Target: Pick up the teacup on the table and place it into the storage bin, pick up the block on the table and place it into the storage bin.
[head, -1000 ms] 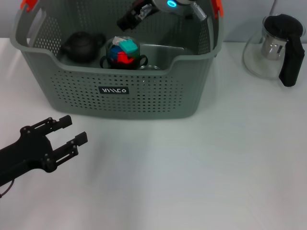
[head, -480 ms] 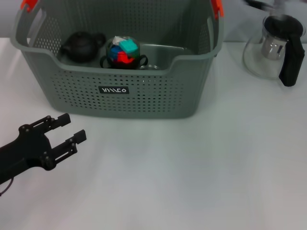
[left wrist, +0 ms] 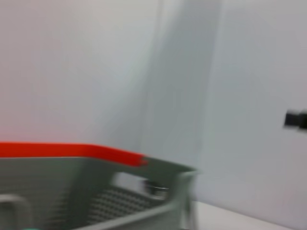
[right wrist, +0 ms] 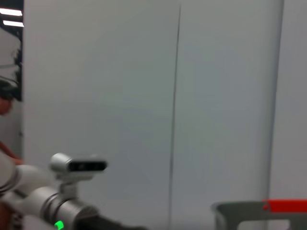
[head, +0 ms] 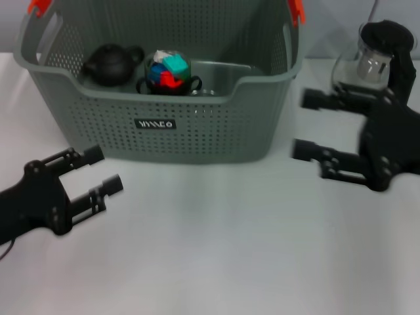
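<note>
The grey perforated storage bin (head: 197, 134) stands at the back of the table, and its orange-clipped rim also shows in the left wrist view (left wrist: 72, 150) and the right wrist view (right wrist: 285, 206). Inside it lies the multicoloured block (head: 167, 71), resting on a black holder with looped handles. A small clear glass rim, which looks like the teacup (head: 207, 92), shows just behind the front wall. My left gripper (head: 105, 170) hovers open and empty at the front left of the bin. To the right of the bin, my right gripper (head: 303, 125) is open and empty, blurred by motion.
A black teapot (head: 111, 62) sits in the bin's left part. A glass pot with a black handle (head: 380, 59) stands at the back right, right behind my right hand. White tabletop stretches in front of the bin.
My right arm rose out of the bin, left the view, and now hangs open to the right of the bin. The left gripper shifted only slightly.
</note>
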Controlling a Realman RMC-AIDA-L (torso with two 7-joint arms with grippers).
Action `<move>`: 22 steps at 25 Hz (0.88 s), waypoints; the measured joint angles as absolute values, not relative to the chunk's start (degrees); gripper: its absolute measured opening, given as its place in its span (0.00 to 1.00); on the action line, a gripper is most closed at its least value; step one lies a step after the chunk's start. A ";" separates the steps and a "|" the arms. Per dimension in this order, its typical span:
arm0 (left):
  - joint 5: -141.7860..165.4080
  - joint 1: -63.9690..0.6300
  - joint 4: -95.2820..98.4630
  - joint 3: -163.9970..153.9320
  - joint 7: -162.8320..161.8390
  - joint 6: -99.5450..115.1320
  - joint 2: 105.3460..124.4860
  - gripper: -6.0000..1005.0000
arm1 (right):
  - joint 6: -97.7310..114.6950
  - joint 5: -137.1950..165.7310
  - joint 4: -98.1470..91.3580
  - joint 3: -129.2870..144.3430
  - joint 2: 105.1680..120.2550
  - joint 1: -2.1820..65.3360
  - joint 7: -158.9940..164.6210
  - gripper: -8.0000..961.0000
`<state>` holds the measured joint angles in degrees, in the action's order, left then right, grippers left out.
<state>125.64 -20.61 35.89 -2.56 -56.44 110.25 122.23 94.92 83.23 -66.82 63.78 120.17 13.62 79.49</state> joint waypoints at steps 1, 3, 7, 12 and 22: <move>125.64 -20.61 35.89 -2.56 -56.44 110.25 122.23 0.62 | 97.12 83.98 -63.23 61.59 120.14 13.48 76.89 0.73; 130.43 -20.79 39.25 -6.61 -59.52 115.01 121.85 0.62 | 98.88 86.29 -56.84 58.41 120.13 13.33 70.75 0.73; 133.70 -21.01 39.93 -10.85 -58.41 113.77 122.29 0.63 | 99.01 90.20 -45.47 56.61 120.19 13.66 57.23 0.73; 134.13 -21.84 38.78 -14.40 -54.02 111.77 122.78 0.69 | 95.27 94.74 -37.85 56.94 120.20 17.00 53.22 0.73; 134.72 -22.24 37.61 -16.20 -51.83 108.92 123.02 0.75 | 91.94 98.73 -30.63 57.47 120.34 23.47 52.83 0.73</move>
<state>134.72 -22.24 37.61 -16.20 -51.83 108.92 123.02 91.94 98.73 -30.63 57.47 120.34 23.47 52.83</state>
